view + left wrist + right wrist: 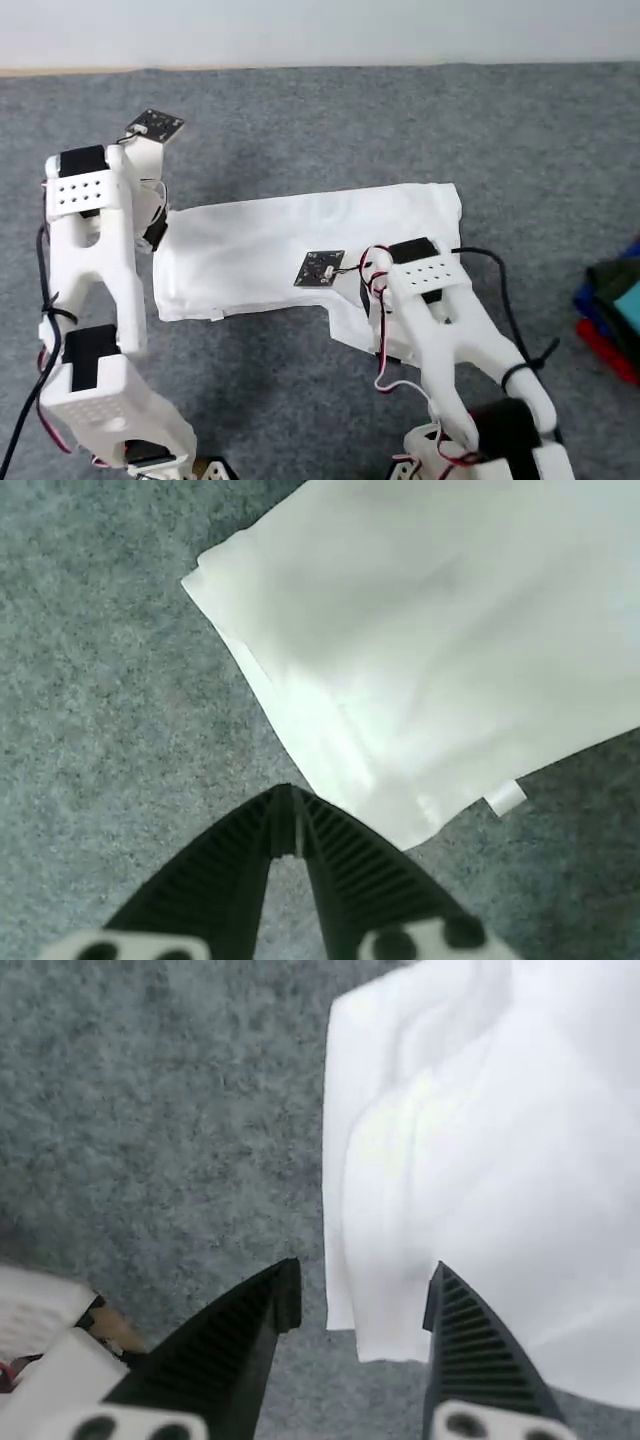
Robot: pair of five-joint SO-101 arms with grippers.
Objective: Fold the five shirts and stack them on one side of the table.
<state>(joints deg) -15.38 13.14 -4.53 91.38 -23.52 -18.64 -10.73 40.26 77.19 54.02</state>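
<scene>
A white shirt [300,250] lies partly folded in the middle of the grey felt table. My left gripper [290,798] is shut with nothing in it, hovering over bare felt just beside the shirt's [450,640] left edge, near a corner with a small tag [505,798]. My right gripper [365,1280] is open above the shirt's [500,1160] near edge, and a corner of the cloth lies between its two fingers. In the high view both arms bend over the shirt, one at its left end and one at its front.
A stack of folded dark, blue and red shirts [612,315] sits at the table's right edge. Grey felt [500,130] surrounds the white shirt. A pale wall runs along the back.
</scene>
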